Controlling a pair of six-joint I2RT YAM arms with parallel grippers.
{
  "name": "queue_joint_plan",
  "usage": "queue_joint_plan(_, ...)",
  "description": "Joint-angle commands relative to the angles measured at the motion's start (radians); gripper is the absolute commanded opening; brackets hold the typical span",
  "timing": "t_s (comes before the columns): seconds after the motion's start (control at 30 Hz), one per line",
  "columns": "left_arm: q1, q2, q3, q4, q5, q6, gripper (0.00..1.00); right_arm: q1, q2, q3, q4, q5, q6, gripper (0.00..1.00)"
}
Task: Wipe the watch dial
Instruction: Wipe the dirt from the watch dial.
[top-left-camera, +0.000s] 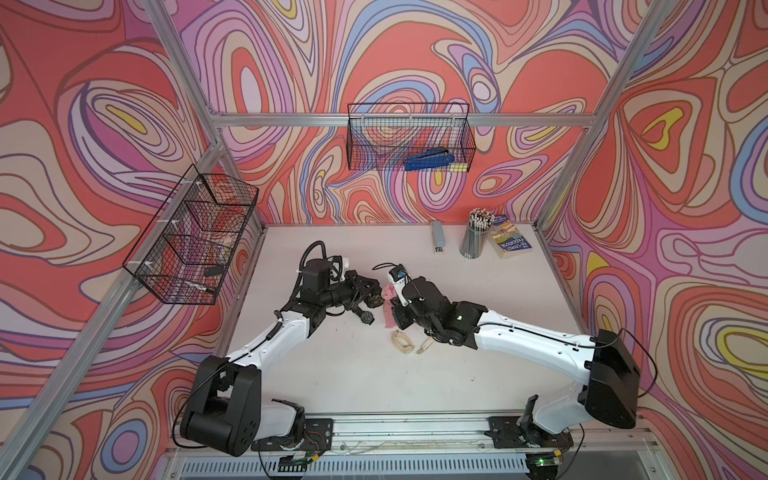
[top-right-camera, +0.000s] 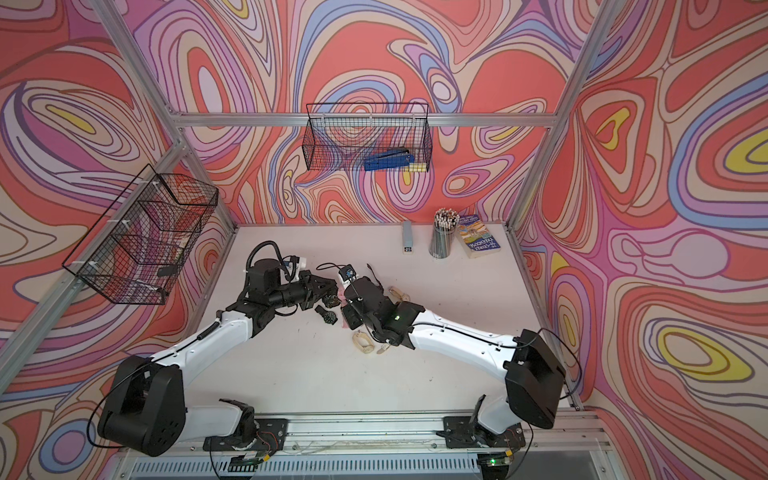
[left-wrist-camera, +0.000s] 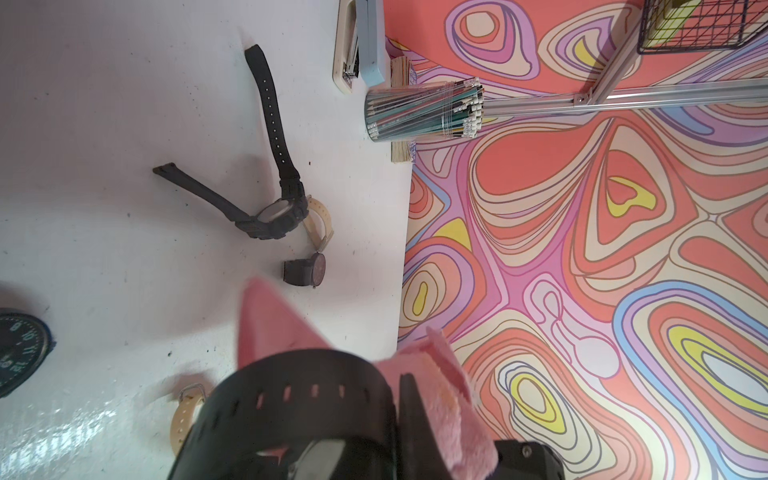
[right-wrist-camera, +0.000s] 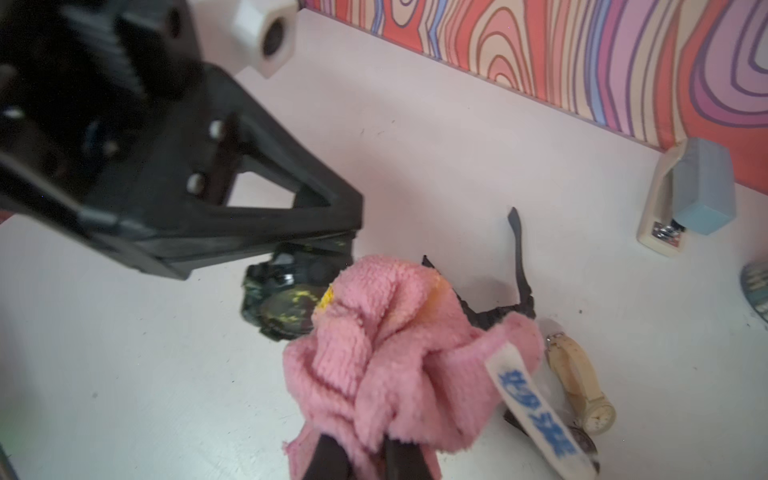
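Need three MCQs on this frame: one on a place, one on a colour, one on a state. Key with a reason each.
1. Where is the blue hand tool?
A) in the black wire basket on the back wall
B) in a drawer
C) hanging from a hook

2. What colour is the fluffy terry cloth in the right end effector?
A) white
B) pink
C) green

3. The left end effector is:
A) open, holding nothing
B) shut on a spoon
C) shut on the dark camouflage wristwatch

Key:
1 A, both top views show the tool behind the basket's mesh.
2 B, the right wrist view shows pink pile bunched between the fingers.
3 C, the right wrist view shows its fingers closed over the watch, lifted off the table.
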Motion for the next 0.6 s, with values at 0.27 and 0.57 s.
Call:
queue_joint_plan(0.27, -0.011, -0.014, 0.023, 0.025, 0.005, -0.028, 0.00, 0.017, 0.156, 0.150, 0.097, 0.016, -0.025, 0.00)
queue_joint_plan(0.57, -0.002, -0.012, 0.053, 0.031, 0.018, -0.060, 0.00, -0.112, 0.141, -0.005, 0.198, -0.041, 0.178, 0.00)
